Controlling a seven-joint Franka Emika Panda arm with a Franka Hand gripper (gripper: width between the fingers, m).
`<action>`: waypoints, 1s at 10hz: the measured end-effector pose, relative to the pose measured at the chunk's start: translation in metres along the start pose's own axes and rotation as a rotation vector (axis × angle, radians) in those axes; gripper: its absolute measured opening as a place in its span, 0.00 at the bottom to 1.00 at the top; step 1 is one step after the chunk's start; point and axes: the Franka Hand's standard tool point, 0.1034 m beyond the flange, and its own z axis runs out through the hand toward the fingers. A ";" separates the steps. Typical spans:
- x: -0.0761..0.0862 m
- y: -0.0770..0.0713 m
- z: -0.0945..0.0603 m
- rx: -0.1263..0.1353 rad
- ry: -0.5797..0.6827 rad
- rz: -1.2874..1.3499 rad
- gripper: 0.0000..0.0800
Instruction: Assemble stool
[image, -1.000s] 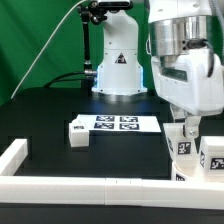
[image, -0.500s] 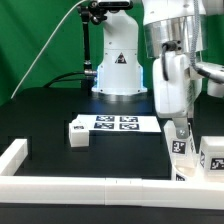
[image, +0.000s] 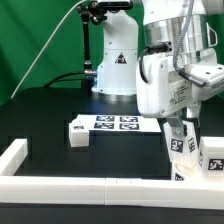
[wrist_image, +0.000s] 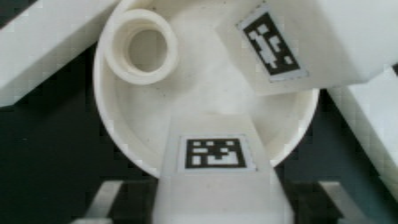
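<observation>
The stool's round white seat fills the wrist view, lying flat with an open round socket near its rim. One tagged white leg stands on it. My gripper is shut on another white leg, which carries a square tag and reaches down onto the seat. In the exterior view the gripper hangs at the right over the seat, with the held leg upright between its fingers. A third leg lies loose on the table at the left.
The marker board lies flat behind the loose leg. A long white border rail runs along the front and turns back at the left corner. The arm's white base stands at the back.
The wrist has turned about its vertical axis over the seat. The held leg stays at the same spot, still gripped.
</observation>
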 end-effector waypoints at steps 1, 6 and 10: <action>0.001 0.001 0.001 0.014 -0.014 0.027 0.43; 0.001 0.005 0.002 0.042 -0.044 0.087 0.55; 0.014 -0.004 -0.023 0.004 -0.050 -0.085 0.80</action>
